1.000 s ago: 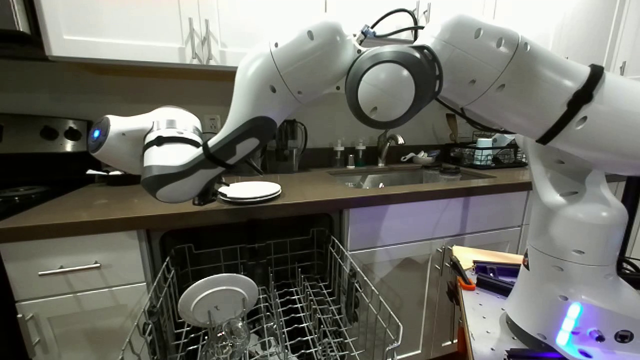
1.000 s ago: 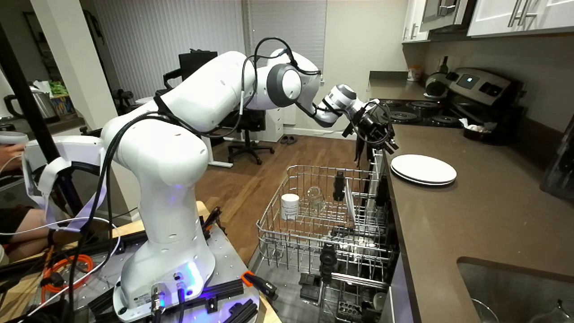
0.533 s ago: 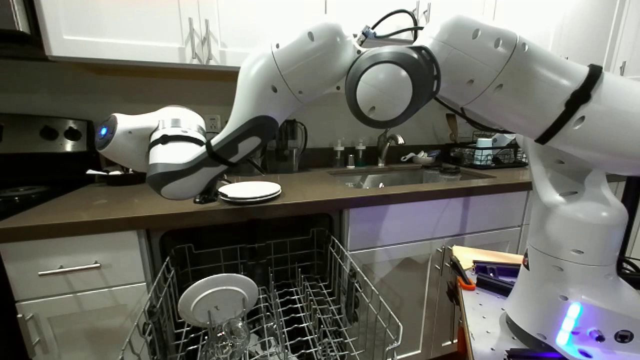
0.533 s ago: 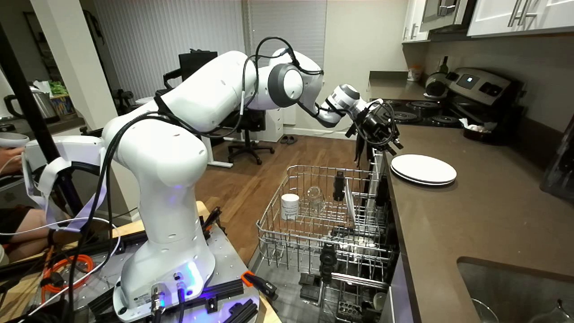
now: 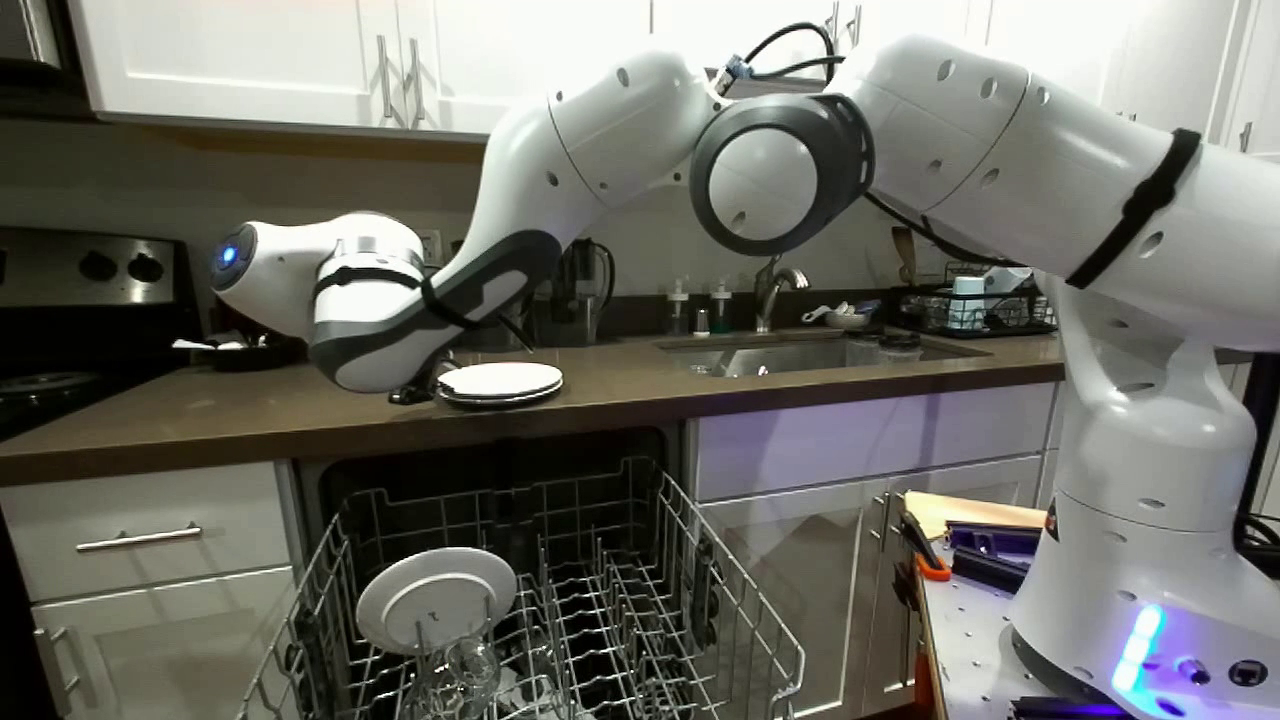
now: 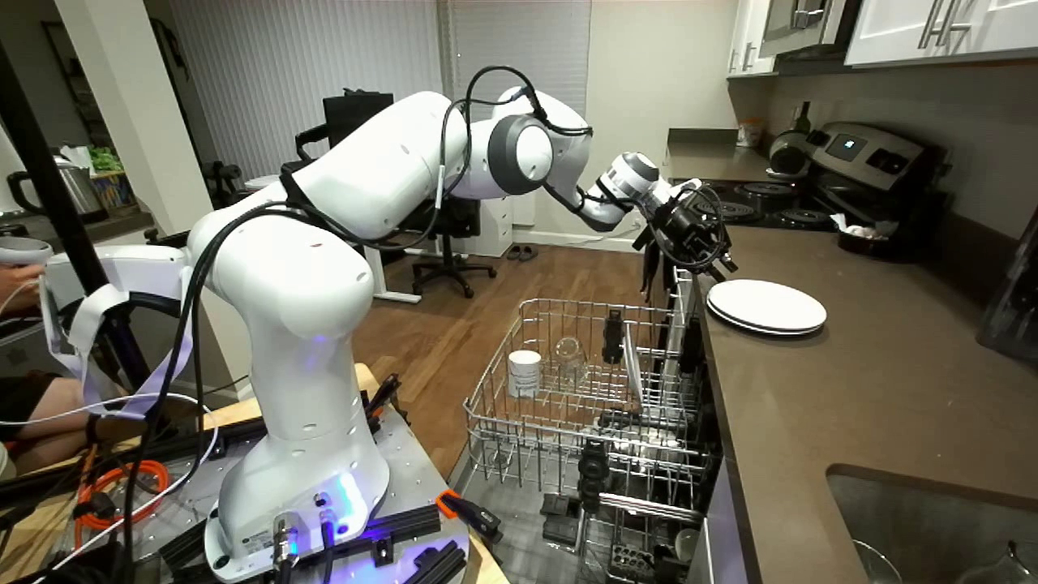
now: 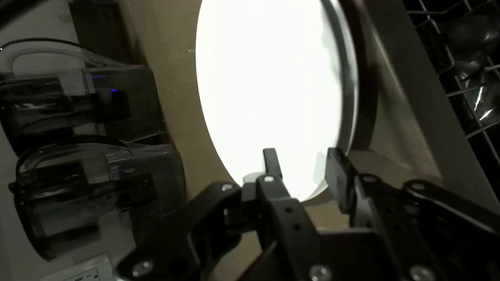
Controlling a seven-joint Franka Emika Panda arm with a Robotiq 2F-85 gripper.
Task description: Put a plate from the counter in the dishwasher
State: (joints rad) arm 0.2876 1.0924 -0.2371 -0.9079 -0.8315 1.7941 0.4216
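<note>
Plate (image 7: pixel 269 78), round and white, lies flat on the brown counter (image 5: pixel 230 420) near the front edge, on top of a second plate (image 6: pixel 770 332); two rims can be counted in the one stack. At its near end in the wrist view stand the two black fingers (image 7: pixel 340 177) of the one gripper (image 7: pixel 305 168), spread apart, with white plate seen in the gap between; whether either finger touches the rim, I cannot tell. One white robot arm (image 6: pixel 405 162), its base well apart from the plates, carries that gripper. Below the counter, one dishwasher (image 5: pixel 450 460) has its wire rack (image 5: pixel 630 590) out. The rack holds one white dish (image 5: pixel 437 590), tilted up on edge, one white cup (image 6: pixel 525 375) and at least one clear glass (image 6: pixel 571 361); the glassware overlaps too much for a sure count. Behind the stack, the wrist view shows two see-through pitchers (image 7: pixel 82 101) side by side. Farther along the counter, in an exterior view, come one sink (image 5: pixel 790 355), one faucet (image 5: pixel 768 295), two soap bottles (image 5: pixel 677 312) and one dish rack (image 5: pixel 930 315). On the opposite side of the plates, one dark pan (image 6: pixel 876 250) sits at the counter's end, just beside one stove (image 6: pixel 766 199). Farthest off, in an exterior view, across the wooden floor (image 6: pixel 442 349), stand one office chair (image 6: pixel 454 219) and two dark shoes (image 6: pixel 529 253), the pair side by side.
</note>
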